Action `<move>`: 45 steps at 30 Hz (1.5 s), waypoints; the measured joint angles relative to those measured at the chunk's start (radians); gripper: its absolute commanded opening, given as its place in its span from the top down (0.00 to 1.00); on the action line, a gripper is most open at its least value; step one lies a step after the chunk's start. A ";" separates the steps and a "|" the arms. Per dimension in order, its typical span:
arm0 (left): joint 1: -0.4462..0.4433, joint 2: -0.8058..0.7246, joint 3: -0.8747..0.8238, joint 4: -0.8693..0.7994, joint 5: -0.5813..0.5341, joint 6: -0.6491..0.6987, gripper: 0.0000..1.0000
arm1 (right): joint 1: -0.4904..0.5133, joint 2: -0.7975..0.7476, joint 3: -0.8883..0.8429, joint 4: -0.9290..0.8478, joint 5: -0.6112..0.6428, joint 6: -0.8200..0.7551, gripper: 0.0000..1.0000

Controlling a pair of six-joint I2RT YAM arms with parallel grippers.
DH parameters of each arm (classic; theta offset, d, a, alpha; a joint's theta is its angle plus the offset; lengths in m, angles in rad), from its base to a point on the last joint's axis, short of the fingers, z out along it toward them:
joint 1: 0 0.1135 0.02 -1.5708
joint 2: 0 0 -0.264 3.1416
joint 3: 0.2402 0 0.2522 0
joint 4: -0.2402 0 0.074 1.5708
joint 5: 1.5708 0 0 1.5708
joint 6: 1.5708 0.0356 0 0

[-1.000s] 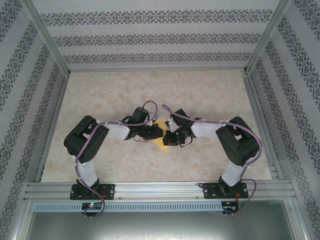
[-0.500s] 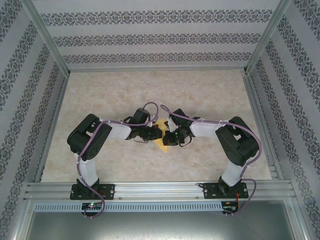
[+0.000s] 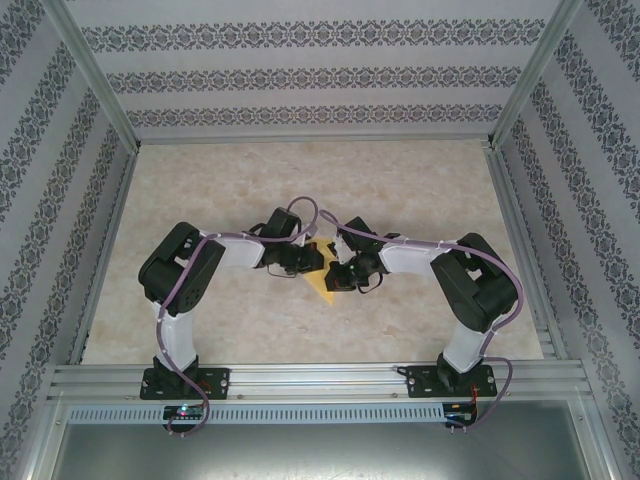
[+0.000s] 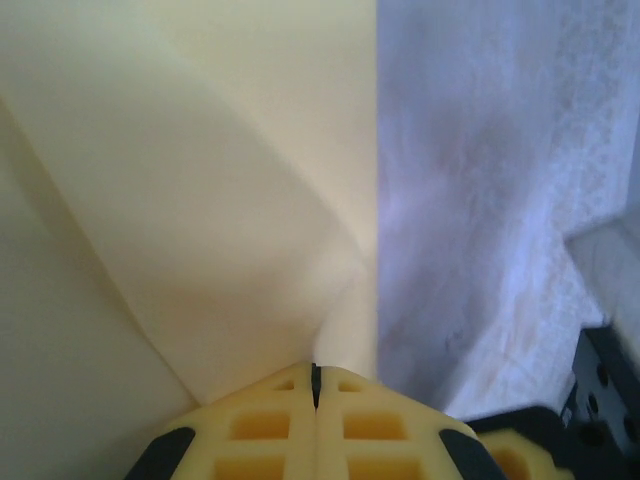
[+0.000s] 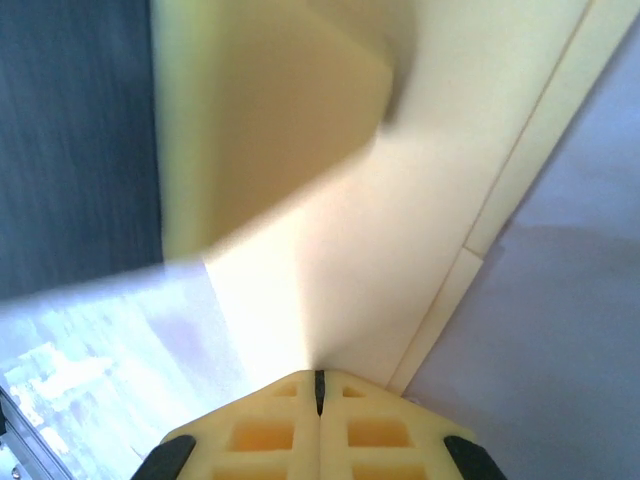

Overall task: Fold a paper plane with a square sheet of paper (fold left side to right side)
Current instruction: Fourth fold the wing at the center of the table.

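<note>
Top external view: both arms bend inward and meet over the middle of the marbled beige table [image 3: 420, 180]. The left hand [image 3: 303, 262] and the right hand [image 3: 341, 276] sit almost nose to nose. Between and just below them a yellow wedge of the sheet of paper [image 3: 322, 286] pokes out, pointing toward the near edge. The rest of it is hidden under the two wrists. From this height the fingers are too small to tell how they stand. The walls around the table carry bands of dark floral ornament.

Left wrist view, up close: the left hand [image 4: 315, 376] has its yellow fingers [image 4: 260, 430] pressed together with only a hairline seam between them. The sheet of paper [image 4: 200, 200] runs straight into that seam, so the hand is clamped on it. Creases fan out from the tips, and a straight edge of the paper runs up the middle of the picture. The pale table [image 4: 480, 200] lies to the right of that edge.

Right wrist view: the right hand [image 5: 319, 381] is likewise pressed together on the sheet of paper [image 5: 420, 200]. Stacked folded edges show along the paper's right side, against the table [image 5: 570, 360]. The left hand, blurred, stands over the paper at upper left.
</note>
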 measured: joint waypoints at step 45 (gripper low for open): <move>0.018 -0.208 -0.131 0.035 0.037 0.014 0.87 | 0.006 -0.003 0.000 0.001 0.013 -0.003 1.00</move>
